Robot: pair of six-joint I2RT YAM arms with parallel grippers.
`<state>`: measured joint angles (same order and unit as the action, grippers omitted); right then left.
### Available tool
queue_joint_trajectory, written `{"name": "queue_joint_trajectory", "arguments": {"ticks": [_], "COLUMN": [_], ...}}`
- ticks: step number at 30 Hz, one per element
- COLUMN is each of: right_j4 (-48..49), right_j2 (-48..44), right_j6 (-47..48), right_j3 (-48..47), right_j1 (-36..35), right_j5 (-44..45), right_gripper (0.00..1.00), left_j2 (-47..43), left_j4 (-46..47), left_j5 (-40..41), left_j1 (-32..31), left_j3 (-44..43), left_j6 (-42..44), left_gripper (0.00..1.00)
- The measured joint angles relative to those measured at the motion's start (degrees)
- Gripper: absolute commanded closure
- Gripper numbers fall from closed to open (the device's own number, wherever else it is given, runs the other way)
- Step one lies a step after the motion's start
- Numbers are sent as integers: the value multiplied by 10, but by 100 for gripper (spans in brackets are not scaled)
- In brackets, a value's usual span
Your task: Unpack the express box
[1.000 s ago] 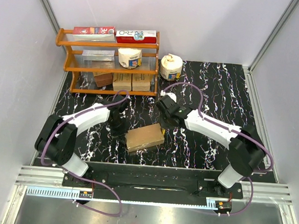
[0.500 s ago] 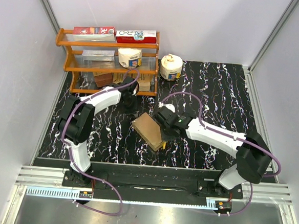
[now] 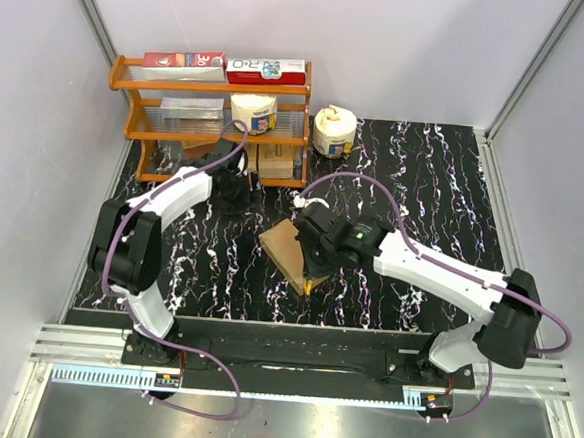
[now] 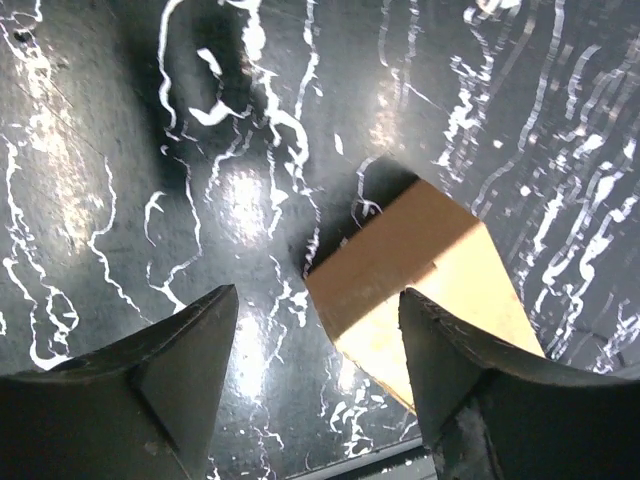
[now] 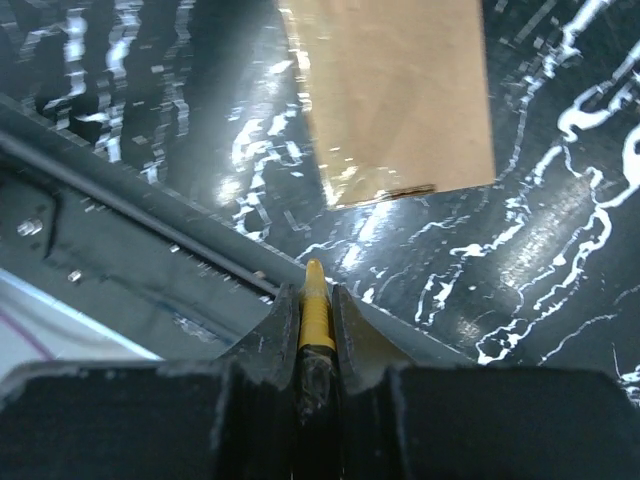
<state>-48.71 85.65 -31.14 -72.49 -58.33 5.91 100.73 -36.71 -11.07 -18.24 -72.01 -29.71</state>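
The closed brown box [image 3: 284,251] lies on the bench [image 3: 424,188], partly under the right fingers [image 5: 270,345], which are clamped on a yellow tool [image 5: 316,310]. The left fingers [image 4: 190,350] stand apart, empty. The shelf [image 3: 211,91] holds cartons [image 3: 183,61], a roll [image 3: 251,113] and small boxes [image 3: 274,161].

Orange rack [image 3: 178,135] holds red-and-white cartons [image 3: 266,71], paper roll [image 3: 334,132] beside it.

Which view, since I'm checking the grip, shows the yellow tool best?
Right wrist: the yellow tool sits clamped in the right gripper, seen close up. Top external shows only its small tip; left wrist shows none of it.
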Motion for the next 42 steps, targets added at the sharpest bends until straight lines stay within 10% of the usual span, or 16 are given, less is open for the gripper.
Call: {"name": "queue_joint_trajectory", "arguments": {"ticks": [20, 42], "right_j4": [326, 385], "right_j2": [22, 26], "right_j6": [133, 146], "right_j3": [81, 110], "right_j1": [-15, -15], "right_j5": [82, 90], "right_gripper": [100, 100], "left_j2": [-56, -31], "left_j4": [98, 116], "left_j5": [-144, -155], "left_j1": [-7, -7], "left_j3": [134, 153], "left_j6": [-33, -44], "left_gripper": [27, 31]}}
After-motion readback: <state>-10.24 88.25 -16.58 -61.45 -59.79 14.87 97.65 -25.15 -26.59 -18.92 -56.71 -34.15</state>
